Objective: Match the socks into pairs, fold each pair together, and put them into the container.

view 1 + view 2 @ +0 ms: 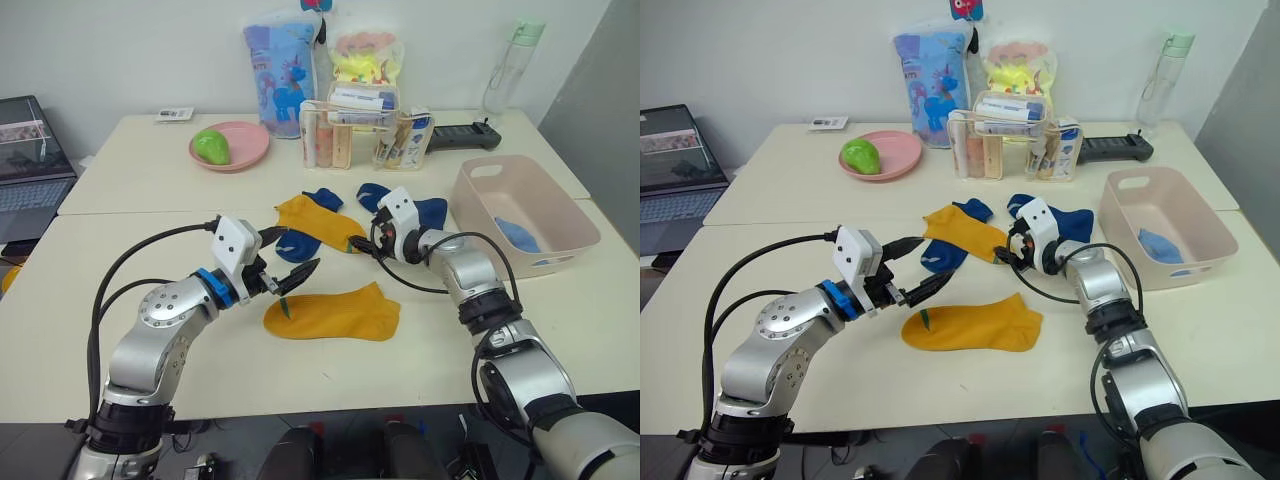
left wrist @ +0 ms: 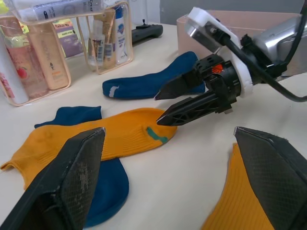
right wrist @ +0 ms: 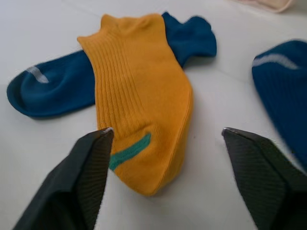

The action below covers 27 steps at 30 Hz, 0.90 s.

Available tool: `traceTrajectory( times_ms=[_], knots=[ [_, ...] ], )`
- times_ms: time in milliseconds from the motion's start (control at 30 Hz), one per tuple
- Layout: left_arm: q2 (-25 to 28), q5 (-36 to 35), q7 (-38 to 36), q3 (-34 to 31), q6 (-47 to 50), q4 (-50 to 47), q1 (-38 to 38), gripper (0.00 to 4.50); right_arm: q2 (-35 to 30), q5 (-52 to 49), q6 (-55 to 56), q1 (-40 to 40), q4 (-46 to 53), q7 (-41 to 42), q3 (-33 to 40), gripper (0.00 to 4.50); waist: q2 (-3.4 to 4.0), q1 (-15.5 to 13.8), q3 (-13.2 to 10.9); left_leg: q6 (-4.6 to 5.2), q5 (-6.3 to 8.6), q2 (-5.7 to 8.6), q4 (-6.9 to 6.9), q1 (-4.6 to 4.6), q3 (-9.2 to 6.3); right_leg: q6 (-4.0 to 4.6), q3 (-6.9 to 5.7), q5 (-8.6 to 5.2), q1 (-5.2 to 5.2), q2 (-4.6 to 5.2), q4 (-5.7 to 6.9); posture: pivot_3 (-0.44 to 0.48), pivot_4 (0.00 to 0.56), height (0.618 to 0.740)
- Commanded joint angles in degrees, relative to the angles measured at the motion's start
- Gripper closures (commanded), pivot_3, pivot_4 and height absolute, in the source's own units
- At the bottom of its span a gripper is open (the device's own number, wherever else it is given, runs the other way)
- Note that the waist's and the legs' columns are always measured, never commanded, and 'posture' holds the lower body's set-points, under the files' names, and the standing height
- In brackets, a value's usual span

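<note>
**The right hand closes in on the far mustard sock**

The right hand [image 1: 362, 243] hangs spread-fingered at the toe of the far mustard sock [image 1: 318, 222] — poised to lift it toward its mate, the near mustard sock [image 1: 335, 312]. The left hand [image 1: 290, 262] waits released between them. A navy sock [image 1: 303, 244] lies pinned beneath; another navy sock [image 1: 418, 209] sits right. The pink container [image 1: 528, 196] holds light blue fabric [image 1: 517, 235] — the organiser box [image 1: 350, 132] stands clear.

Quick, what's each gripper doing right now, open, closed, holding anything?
Left gripper: open, holding nothing.
Right gripper: open, holding nothing, fingertips at the yellow sock lying over a navy sock.
</note>
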<state>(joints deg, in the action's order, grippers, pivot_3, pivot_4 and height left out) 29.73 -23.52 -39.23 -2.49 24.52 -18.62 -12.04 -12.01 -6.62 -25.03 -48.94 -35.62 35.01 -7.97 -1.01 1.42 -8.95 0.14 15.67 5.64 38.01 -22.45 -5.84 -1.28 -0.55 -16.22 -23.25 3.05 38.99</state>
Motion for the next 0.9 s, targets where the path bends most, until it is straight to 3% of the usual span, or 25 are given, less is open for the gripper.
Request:
traceTrajectory(
  times_ms=[33,233,267,467,700,900],
  knots=[
    [0.1,-0.3,0.5,-0.5,-0.1,-2.4,-0.4,0.00,0.7,0.6,3.2,-2.6,-2.2,-0.1,1.0,2.06,0.01,0.1,0.0,0.00,0.00,0.00,0.00,0.00,-0.01,0.00,-0.01,0.00,0.00,0.00,0.00,0.000,0.150,0.740],
    [0.2,0.0,0.9,-0.8,-0.5,-2.1,0.0,0.00,0.7,0.6,4.0,-1.9,-2.4,1.0,1.3,4.32,0.01,0.3,0.0,0.00,0.00,0.00,0.00,0.00,0.00,0.00,0.00,0.00,-0.02,0.00,0.01,0.000,0.150,0.740],
    [0.2,0.0,1.0,-0.8,-0.5,-2.2,0.1,0.00,0.5,0.5,3.9,-1.6,-1.9,1.1,1.5,4.47,0.01,0.3,0.0,0.00,0.00,0.00,0.00,0.00,0.01,0.00,0.01,0.00,-0.02,0.00,0.01,0.000,0.150,0.740],
    [0.4,-0.2,1.3,-0.9,0.1,-1.6,-0.3,0.00,-1.7,-1.5,-0.6,1.1,6.0,2.8,3.1,4.47,0.01,0.2,0.0,0.00,0.00,0.00,0.00,-0.01,-0.01,0.00,0.00,0.00,-0.02,0.00,0.01,0.000,0.150,0.740],
    [1.8,0.7,1.0,-1.3,0.4,1.1,-2.0,0.00,-10.7,-8.8,-17.0,12.0,31.8,10.5,3.8,4.47,0.01,-0.1,0.0,0.01,0.01,0.00,0.01,-0.07,-0.04,0.00,-0.02,0.00,-0.03,0.00,-0.01,0.000,0.150,0.740],
    [1.6,1.1,0.3,-0.1,0.1,3.4,-4.1,0.00,-20.1,-16.0,-28.4,21.9,48.8,11.6,9.3,4.47,0.01,-0.3,0.0,0.03,0.02,0.00,0.01,-0.09,-0.05,-0.01,-0.02,0.00,-0.02,0.00,-0.02,0.000,0.150,0.740]
  ],
)
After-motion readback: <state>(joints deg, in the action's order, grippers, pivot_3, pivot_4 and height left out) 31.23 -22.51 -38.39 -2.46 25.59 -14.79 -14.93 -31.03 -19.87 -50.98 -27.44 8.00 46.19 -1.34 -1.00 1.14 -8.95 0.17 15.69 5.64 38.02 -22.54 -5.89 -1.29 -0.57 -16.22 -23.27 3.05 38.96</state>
